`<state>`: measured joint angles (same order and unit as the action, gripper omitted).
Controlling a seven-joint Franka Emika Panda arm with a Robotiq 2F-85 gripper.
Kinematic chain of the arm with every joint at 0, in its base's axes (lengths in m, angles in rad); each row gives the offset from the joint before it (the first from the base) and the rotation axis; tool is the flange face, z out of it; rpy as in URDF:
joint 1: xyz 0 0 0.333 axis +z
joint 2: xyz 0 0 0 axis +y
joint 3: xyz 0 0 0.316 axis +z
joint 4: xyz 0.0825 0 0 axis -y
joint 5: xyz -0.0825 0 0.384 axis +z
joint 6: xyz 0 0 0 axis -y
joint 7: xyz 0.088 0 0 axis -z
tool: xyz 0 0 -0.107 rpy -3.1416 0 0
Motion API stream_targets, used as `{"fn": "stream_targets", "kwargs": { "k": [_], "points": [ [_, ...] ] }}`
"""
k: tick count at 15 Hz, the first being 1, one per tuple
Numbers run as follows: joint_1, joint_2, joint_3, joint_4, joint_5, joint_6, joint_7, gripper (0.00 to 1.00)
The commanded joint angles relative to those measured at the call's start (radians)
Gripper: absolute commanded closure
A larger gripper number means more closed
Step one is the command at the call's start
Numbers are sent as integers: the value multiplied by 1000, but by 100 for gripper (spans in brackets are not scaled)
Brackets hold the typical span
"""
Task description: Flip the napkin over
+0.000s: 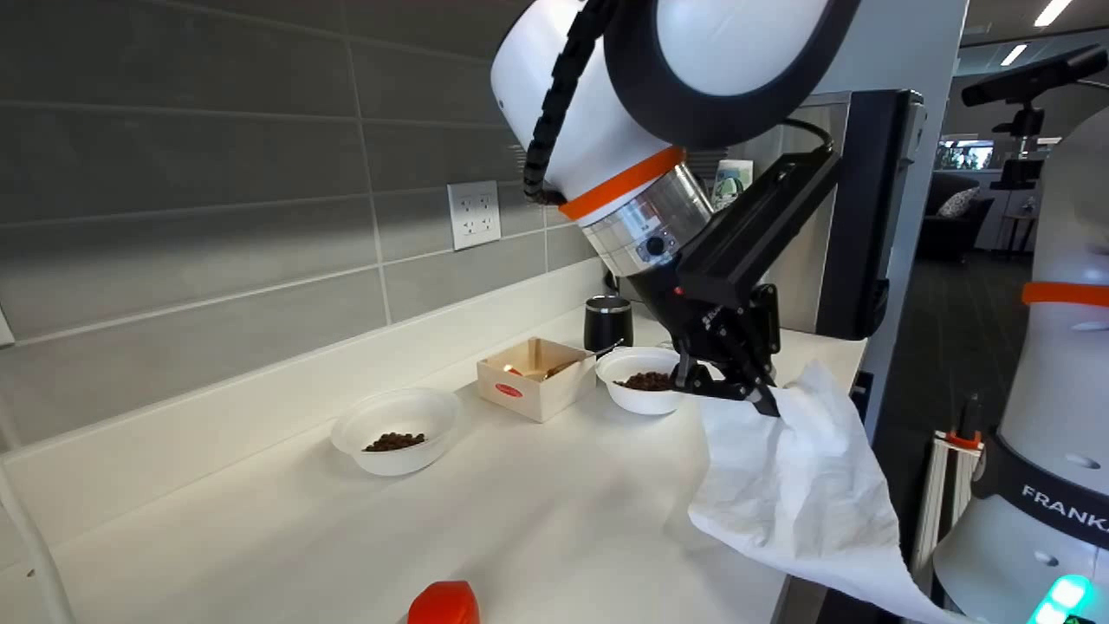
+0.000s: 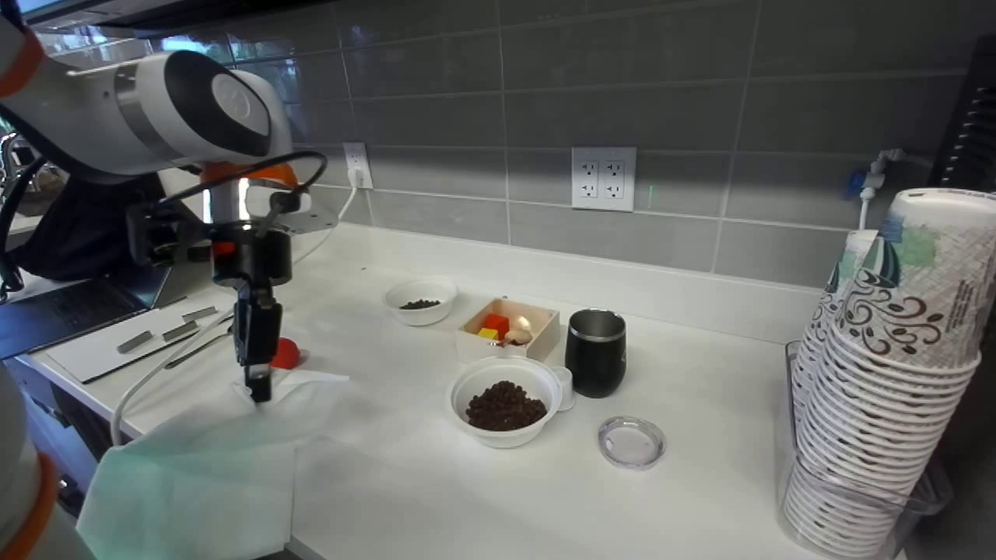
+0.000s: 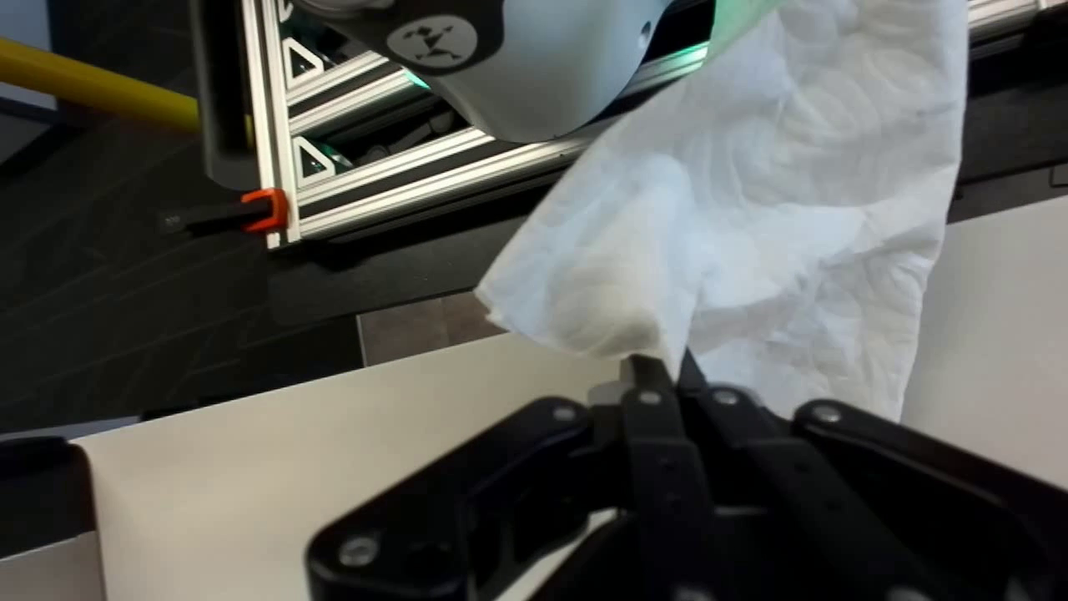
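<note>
The napkin (image 1: pixel 806 494) is a large white creased sheet. My gripper (image 1: pixel 769 406) is shut on it near its upper edge. In the wrist view the fingertips (image 3: pixel 674 371) pinch a fold of the napkin (image 3: pixel 793 200), and a loose flap stands to the left of them. In an exterior view the napkin (image 2: pixel 194 474) spreads down from the gripper (image 2: pixel 259 389), past the counter's front edge toward the robot base, with a greenish tint. Its upper part lies over or just above the counter; I cannot tell how much touches. Its far lower end is partly out of view.
White bowls with dark contents (image 1: pixel 398 433) (image 2: pixel 506 400) stand toward the wall. A small wooden box (image 2: pixel 506 330), a black cup (image 2: pixel 595 354) and a clear lid (image 2: pixel 632 442) are near them. A red object (image 2: pixel 285 354) lies behind the gripper. Stacked paper cups (image 2: pixel 879 389) stand at one end.
</note>
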<state>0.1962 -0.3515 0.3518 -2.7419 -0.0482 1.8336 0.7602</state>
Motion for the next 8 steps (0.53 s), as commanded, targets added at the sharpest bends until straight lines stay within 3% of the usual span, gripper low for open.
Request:
{"fn": "stream_targets", "kwargs": {
  "k": [1, 8],
  "points": [
    [39, -60, 44, -2, -14, -40, 87, 99],
    [89, -273, -57, -24, 147, 58, -78, 99]
  ]
}}
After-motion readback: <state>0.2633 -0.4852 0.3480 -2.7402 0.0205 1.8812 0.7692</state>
